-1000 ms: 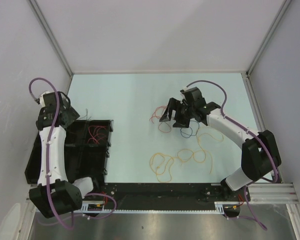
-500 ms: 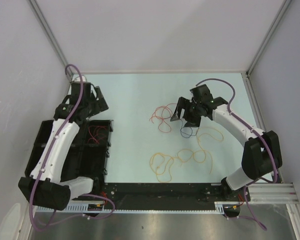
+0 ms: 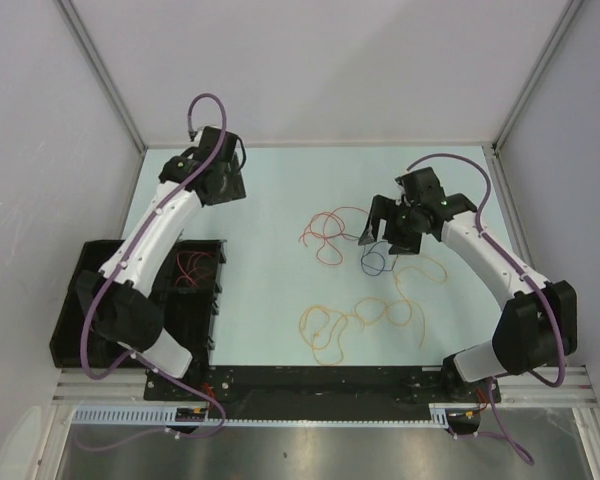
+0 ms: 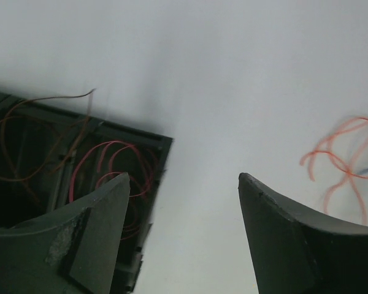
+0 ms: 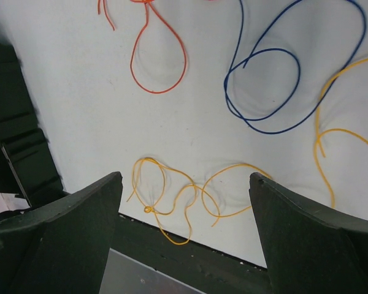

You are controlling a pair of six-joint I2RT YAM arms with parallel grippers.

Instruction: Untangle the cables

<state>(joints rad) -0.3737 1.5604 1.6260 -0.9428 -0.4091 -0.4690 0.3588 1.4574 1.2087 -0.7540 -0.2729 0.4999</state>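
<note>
**Right claw** (image 3: 382, 238): jaws wide, gripping nothing. It hangs right of centre in the top view, just above the dark blue cable (image 3: 375, 262). In its wrist view, that cable's loops lie at upper right, the red cable (image 5: 159, 61) at upper left and the yellow-orange cable (image 5: 172, 196) at lower centre.

**Left claw** (image 3: 223, 182): also wide and empty, at upper left over the pale bench (image 3: 270, 190).

**Other items:** A black tray (image 3: 75, 330) at lower left holds further red wires (image 3: 192, 266). The three loose cables lie flat on the bench, from centre to lower centre.
</note>
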